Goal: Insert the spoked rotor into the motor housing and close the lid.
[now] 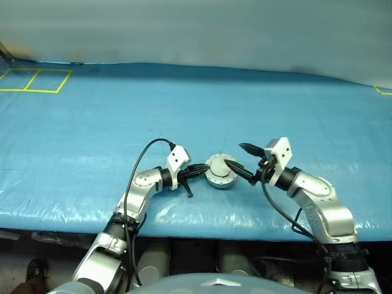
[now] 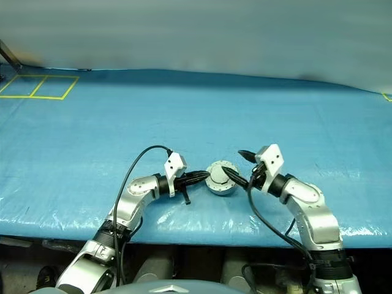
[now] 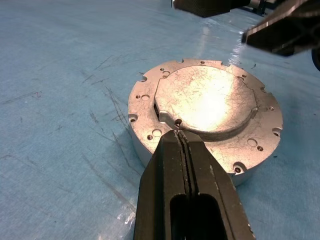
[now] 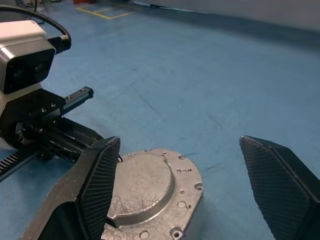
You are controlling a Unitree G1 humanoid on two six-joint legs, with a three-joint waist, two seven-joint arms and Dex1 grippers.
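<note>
On your left, the left gripper [image 3: 181, 134] is clenched tight on nothing, its tips resting on the rim of the lid [image 3: 207, 102]. That lid sits closed on the motor housing [image 1: 219, 178], near the front edge of the blue table [image 1: 196, 110]. On your right, the right gripper [image 4: 192, 170] stands released, fingers spread wide above the housing.

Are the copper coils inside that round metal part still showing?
No. In the left wrist view the lid sits flat across the motor housing, and no copper windings show.
</note>
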